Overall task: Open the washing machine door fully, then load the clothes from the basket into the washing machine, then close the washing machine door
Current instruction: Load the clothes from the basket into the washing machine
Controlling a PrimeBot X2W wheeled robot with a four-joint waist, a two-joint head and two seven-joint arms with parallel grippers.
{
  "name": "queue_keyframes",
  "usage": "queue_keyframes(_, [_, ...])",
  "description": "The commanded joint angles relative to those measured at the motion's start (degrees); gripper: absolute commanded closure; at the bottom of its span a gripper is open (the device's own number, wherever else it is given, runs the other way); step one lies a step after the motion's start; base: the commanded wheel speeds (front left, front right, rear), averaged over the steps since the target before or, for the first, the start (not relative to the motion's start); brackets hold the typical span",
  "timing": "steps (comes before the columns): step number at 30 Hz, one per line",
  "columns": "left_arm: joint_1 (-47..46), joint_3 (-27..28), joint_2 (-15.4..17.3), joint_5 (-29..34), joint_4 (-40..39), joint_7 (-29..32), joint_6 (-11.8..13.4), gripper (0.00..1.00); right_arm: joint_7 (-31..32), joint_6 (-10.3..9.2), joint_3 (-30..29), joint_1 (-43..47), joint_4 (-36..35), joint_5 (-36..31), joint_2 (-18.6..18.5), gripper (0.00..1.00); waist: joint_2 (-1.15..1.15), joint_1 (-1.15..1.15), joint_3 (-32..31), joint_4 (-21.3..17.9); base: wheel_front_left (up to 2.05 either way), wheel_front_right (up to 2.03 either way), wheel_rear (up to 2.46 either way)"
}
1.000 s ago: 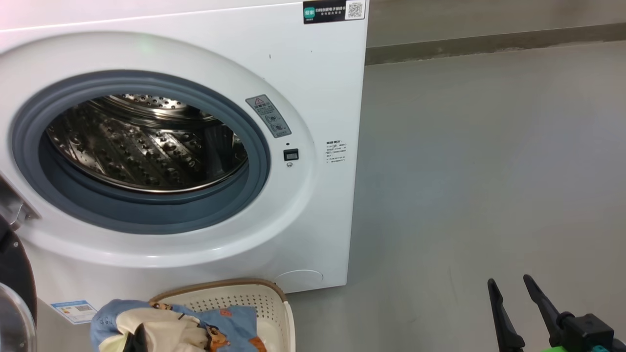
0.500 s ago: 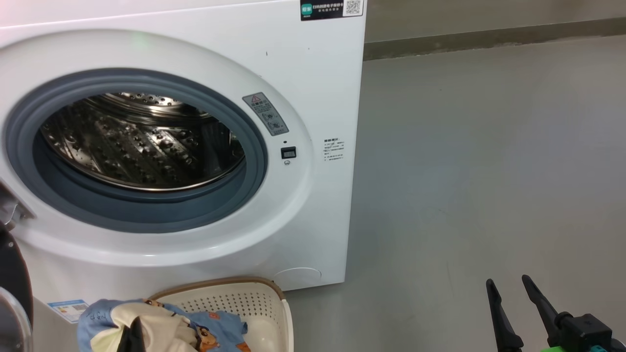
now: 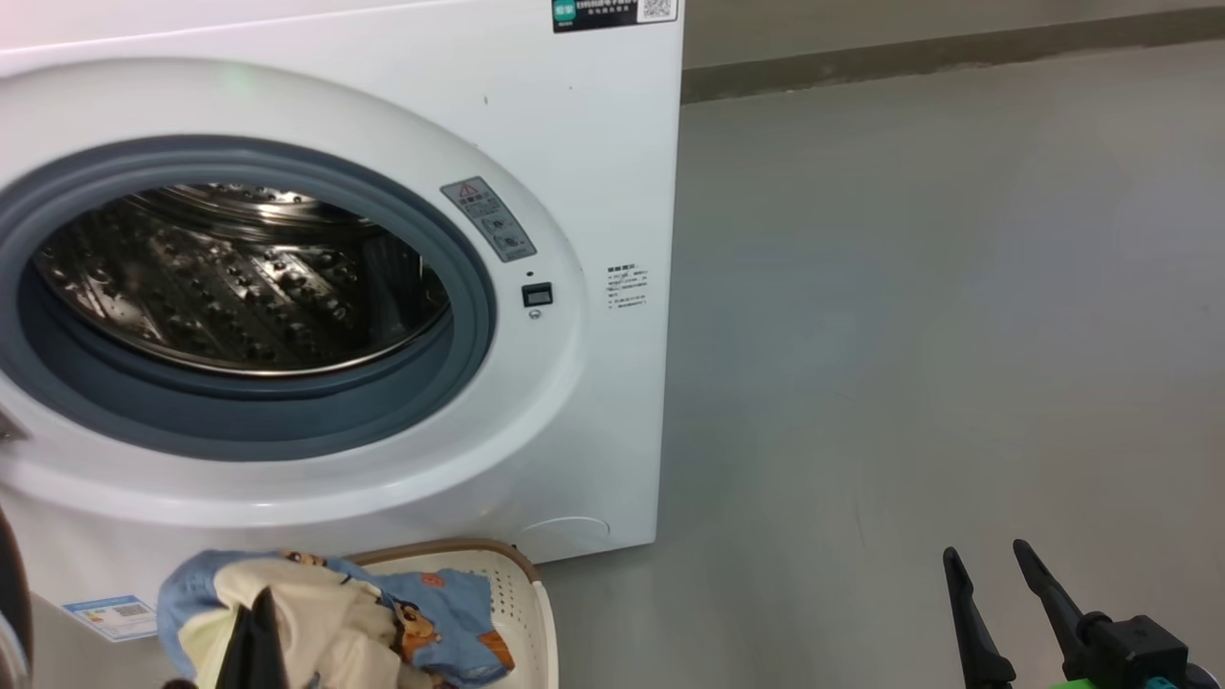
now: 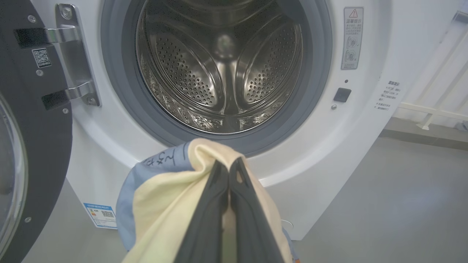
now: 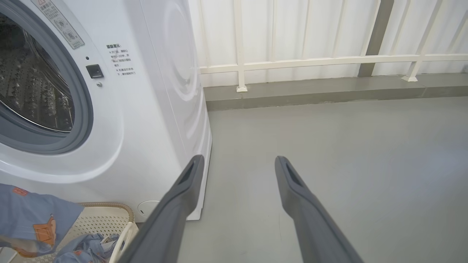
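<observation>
Hanging wide on its hinge, the door (image 4: 36, 153) looked fully open, so step 1 seemed done. Loading was underway: the left jaws were pinched shut on the clothes (image 4: 161, 197), held over the basket (image 3: 517, 598) just below the washer (image 3: 574, 144) mouth, with some fabric trailing into the basket. The drum (image 4: 223, 73) was empty. The right jaws stood wide apart, holding nothing. Closing the door was not yet done.

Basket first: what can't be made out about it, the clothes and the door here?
- basket: head view, the bottom edge and the clothes hide its inside.
- clothes: left wrist view, folds around the shut left gripper hide how many pieces it holds.
- washing machine door: left wrist view, left edge cuts it; opening angle unclear.
</observation>
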Motion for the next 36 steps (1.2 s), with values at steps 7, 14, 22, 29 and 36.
queue_keyframes(7, [-9.02,1.41,0.50,1.44,-2.03,-0.38,-0.30,1.00,-0.28,0.09,2.05,-2.75,-1.58,0.74,0.37,0.00,0.00,0.00,4.27,-2.83,0.00,0.00,0.00])
queue_keyframes(14, [-19.07,4.37,1.40,4.95,1.09,-0.38,-1.02,1.00,-0.28,0.09,3.11,-5.49,-1.38,1.96,0.82,0.00,0.00,0.00,9.27,-6.25,0.00,0.00,0.00])
queue_keyframes(22, [-30.56,9.65,5.36,7.28,6.26,-0.38,0.18,1.00,-0.28,0.09,4.22,-8.47,-0.97,4.56,0.91,0.00,0.00,0.00,15.57,-10.31,0.00,0.00,0.00])
queue_keyframes(29, [-39.03,12.29,8.67,9.01,12.85,-0.38,0.87,1.00,-0.28,0.09,5.45,-10.98,-0.97,5.58,0.92,0.00,0.00,0.00,20.58,-12.36,0.00,0.00,0.00])
queue_keyframes(36, [-48.82,13.48,11.75,11.15,20.52,-0.38,1.35,1.00,-0.28,0.09,6.31,-13.42,-0.71,5.85,0.92,0.00,0.00,0.00,25.04,-13.76,0.00,0.00,0.00])
